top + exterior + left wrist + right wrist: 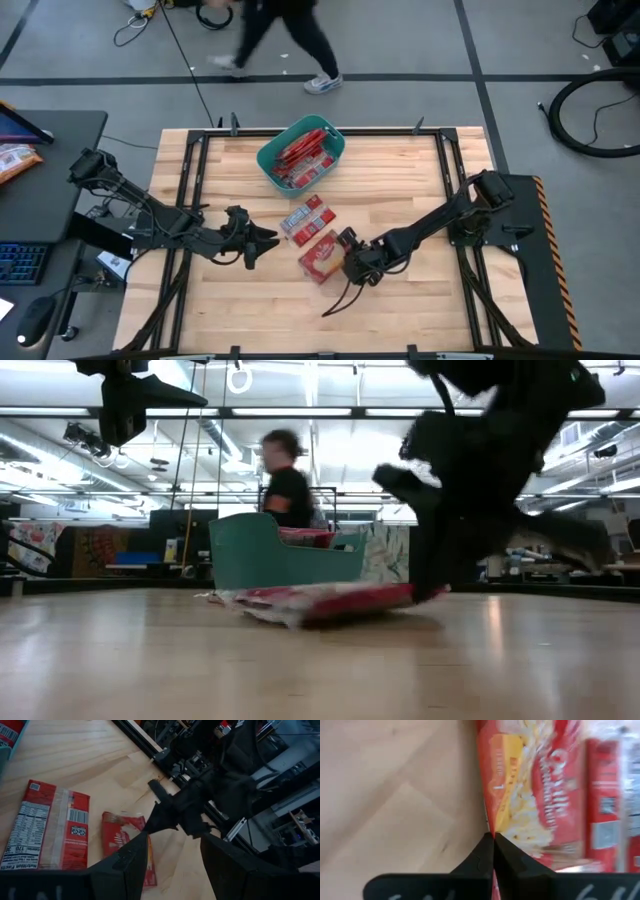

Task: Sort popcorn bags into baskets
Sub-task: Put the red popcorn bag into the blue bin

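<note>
Two popcorn bags lie flat on the wood near the table's middle. One shows its printed back (pixel 306 217) (pixel 50 832). The other shows its red front (pixel 322 256) (pixel 530 785) (pixel 320 600). The teal basket (pixel 300 152) (pixel 280 555) stands near the far edge with several red bags inside. My right gripper (pixel 347 262) (pixel 492 840) is shut at the front-up bag's right edge. My left gripper (pixel 268 238) (pixel 172 855) is open, left of both bags, and in the low view (pixel 130 400) it hangs well above the table. My right gripper pinches the front-up bag's edge (pixel 491 826) on its right side between the two shut fingertips. The fingers come slanting down from the table's right. The bag's body still rests on the wood (pixel 300 610).
The table's black frame rails (pixel 190 180) run along its edges. A black cable (pixel 345 298) loops from the right gripper's wrist above the wood. A person (pixel 285 40) walks past beyond the far edge. Bare wood lies toward the near edge.
</note>
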You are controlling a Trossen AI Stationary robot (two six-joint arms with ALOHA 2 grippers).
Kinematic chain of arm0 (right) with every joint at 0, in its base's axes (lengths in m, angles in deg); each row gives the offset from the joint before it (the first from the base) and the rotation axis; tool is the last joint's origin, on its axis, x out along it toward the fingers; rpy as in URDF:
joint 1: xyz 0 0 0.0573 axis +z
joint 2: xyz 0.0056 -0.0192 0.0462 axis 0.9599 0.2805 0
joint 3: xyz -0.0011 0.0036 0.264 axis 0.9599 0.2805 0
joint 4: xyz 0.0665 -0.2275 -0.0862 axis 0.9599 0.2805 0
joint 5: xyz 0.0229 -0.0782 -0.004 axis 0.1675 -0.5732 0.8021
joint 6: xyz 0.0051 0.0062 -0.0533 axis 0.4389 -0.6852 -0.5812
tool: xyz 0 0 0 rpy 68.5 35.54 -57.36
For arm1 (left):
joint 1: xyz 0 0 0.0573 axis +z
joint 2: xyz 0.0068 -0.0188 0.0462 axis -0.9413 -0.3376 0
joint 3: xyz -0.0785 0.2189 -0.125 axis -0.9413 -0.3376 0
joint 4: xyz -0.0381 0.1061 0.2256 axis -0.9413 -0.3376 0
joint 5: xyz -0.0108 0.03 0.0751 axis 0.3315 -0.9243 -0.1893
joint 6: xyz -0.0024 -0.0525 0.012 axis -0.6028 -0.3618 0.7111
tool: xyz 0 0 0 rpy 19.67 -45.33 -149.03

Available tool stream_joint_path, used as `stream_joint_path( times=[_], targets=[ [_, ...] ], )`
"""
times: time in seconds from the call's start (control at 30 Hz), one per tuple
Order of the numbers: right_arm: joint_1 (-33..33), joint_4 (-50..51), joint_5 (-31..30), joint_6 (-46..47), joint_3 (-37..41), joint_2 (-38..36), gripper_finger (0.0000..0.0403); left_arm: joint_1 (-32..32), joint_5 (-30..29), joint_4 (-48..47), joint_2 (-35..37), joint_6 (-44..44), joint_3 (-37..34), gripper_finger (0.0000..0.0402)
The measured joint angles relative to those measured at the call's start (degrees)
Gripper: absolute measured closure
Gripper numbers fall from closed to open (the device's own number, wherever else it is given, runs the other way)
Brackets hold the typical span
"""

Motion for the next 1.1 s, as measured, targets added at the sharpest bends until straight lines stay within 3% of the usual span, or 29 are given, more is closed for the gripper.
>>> stream_joint_path(
  times=[0.67, 0.9, 1.1],
  targets=[
    [-3.63, 5.82, -8.43, -6.85, -4.70, -11.83, 0.0400, 0.00, 0.00, 1.03, 0.00, 0.07, 0.02, 0.0216],
    [-7.47, 5.49, -13.74, -10.94, -4.70, -16.56, 0.0400, 0.01, -0.02, 1.03, -0.01, 0.11, 0.01, 0.0216],
    [-12.71, 3.02, -14.64, -15.54, -4.72, -20.23, 0.0400, 0.08, -0.37, 1.04, -0.02, 0.09, 0.00, 0.0216]
  ],
)
